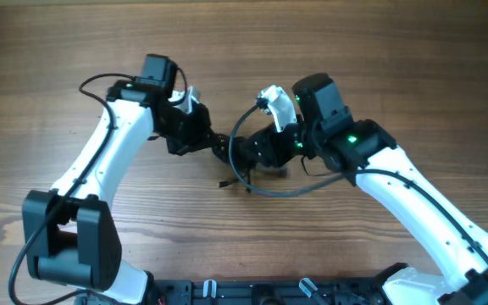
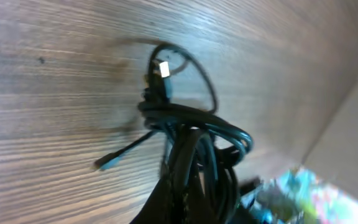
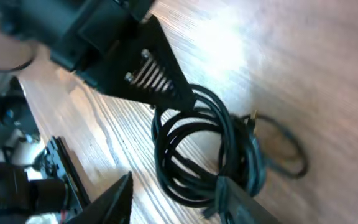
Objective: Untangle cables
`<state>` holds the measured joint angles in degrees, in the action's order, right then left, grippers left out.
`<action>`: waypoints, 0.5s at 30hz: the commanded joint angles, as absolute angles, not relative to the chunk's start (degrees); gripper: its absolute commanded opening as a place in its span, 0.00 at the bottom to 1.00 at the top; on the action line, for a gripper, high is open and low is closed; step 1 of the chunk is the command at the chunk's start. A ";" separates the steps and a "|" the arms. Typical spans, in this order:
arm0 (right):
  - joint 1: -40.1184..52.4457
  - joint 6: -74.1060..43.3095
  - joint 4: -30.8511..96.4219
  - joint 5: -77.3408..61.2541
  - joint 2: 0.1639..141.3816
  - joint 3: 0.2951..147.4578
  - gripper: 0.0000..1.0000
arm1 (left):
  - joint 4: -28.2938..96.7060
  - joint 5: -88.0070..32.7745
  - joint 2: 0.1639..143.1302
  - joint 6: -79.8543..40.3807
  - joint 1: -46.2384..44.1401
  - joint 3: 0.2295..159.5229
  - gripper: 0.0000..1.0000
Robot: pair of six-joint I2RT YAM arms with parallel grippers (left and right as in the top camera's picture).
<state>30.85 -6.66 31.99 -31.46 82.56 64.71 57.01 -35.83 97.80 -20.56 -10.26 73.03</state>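
Note:
The cables (image 1: 246,172) are a tangled bundle of thin black cords in the air between my two grippers. In the left wrist view the cables (image 2: 188,127) form a knot of loops, with one plug (image 2: 162,70) sticking up and another plug (image 2: 104,163) hanging above the table. My left gripper (image 1: 207,142) is shut on the bundle's left side, and its fingers (image 2: 185,193) are dark around the cords. My right gripper (image 3: 174,183) stands open. The coiled cables (image 3: 194,155) lie between its fingertips and touch the right finger (image 3: 238,202).
The wooden table (image 1: 58,51) spreads all round. A loose cord end (image 1: 225,183) hangs just in front of the bundle. The two arms' bases and a black rail (image 1: 252,292) line the near edge. The left gripper's ribbed finger (image 3: 154,78) looms close in the right wrist view.

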 commanded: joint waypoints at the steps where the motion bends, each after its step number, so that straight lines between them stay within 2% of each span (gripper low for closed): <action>1: 33.01 1.52 33.10 -35.86 81.41 66.15 0.42 | 58.59 -48.25 96.64 -7.25 -7.81 73.43 0.04; 7: 37.91 1.26 33.76 -35.48 82.59 66.08 0.38 | 59.48 -51.66 96.64 -7.29 -8.03 73.41 0.04; 12: 38.09 -0.40 33.65 -34.35 87.88 66.08 0.26 | 60.69 -51.62 96.64 -7.27 -8.03 73.41 0.04; 15: 38.09 -0.03 33.45 -33.12 89.60 66.08 0.25 | 60.71 -51.59 96.64 -7.27 -8.03 73.41 0.04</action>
